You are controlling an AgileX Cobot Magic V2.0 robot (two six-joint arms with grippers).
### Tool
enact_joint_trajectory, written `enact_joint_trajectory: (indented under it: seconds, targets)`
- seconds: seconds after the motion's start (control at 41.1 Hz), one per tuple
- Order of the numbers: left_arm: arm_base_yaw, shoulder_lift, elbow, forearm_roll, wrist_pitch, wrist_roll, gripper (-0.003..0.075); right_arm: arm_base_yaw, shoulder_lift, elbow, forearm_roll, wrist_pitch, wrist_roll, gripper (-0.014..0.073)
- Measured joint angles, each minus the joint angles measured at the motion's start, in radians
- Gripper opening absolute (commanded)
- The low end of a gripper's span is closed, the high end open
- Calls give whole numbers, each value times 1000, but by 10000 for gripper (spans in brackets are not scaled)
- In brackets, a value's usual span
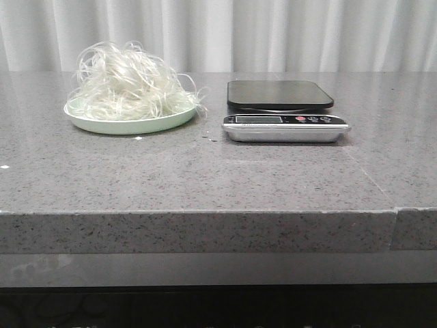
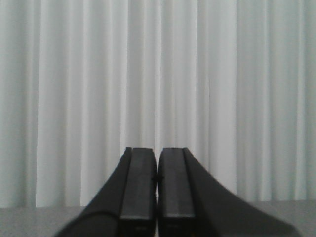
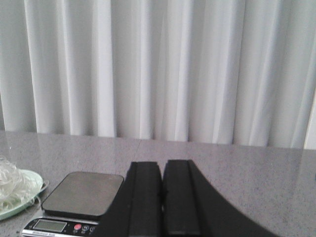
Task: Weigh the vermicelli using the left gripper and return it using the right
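The vermicelli (image 1: 130, 80), a fluffy tangle of thin white strands, lies heaped on a pale green plate (image 1: 130, 123) at the table's left. A digital scale (image 1: 281, 109) with a dark empty platform stands to its right. Neither arm shows in the front view. My left gripper (image 2: 157, 150) is shut and empty, facing the white curtain. My right gripper (image 3: 163, 164) is shut and empty, back from the scale (image 3: 81, 195) and to its right. The vermicelli (image 3: 11, 185) and the plate (image 3: 27, 192) show at the edge of the right wrist view.
The grey speckled table (image 1: 218, 178) has a front edge near me and a seam at the right (image 1: 396, 208). A white curtain (image 1: 273, 34) hangs behind the table. A few small white crumbs (image 1: 138, 139) lie in front of the plate.
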Motion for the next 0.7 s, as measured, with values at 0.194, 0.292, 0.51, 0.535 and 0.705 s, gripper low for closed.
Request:
enact_joint_trajectory:
  seconds: [0.194, 0.292, 0.51, 0.535, 0.705]
  targets:
    - [0, 189, -126, 0, 136, 0, 141, 0, 174, -101, 0, 121, 0, 145]
    - [0, 263, -131, 0, 169, 0, 141, 0, 248, -105, 0, 169, 0, 145]
    - [0, 371, -74, 0, 209, 0, 141, 0, 379, -105, 0, 235, 0, 145]
    - [0, 378, -67, 0, 215, 0, 141, 0, 388, -105, 0, 237, 0, 145]
    - [0, 429, 0, 0, 219, 0, 141, 0, 456, -105, 0, 237, 0, 145]
